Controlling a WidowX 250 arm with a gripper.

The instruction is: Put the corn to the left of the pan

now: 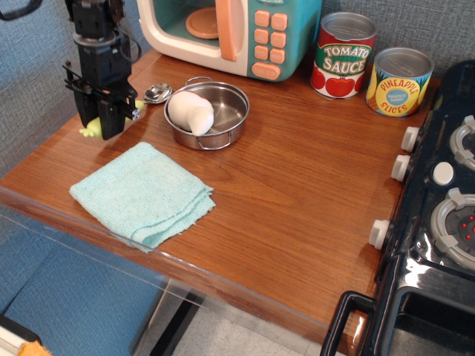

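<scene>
The corn, a spoon with a metal bowl and yellow-green handle, lies low over the desk just left of the pan, its bowl pointing toward the pan's rim. The pincer is closed around the handle, only the nubbed end showing below it. Risk, judged from this pose: whether the spoon rests on the desk is unclear, so release could let it roll or tip against the pan, beside the cloth.

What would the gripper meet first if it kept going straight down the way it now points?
The gripper points down and is shut on the corn, so the corn would most likely reach the wooden counter first, left of the pan. Height above the wood is unclear from this one view.
</scene>
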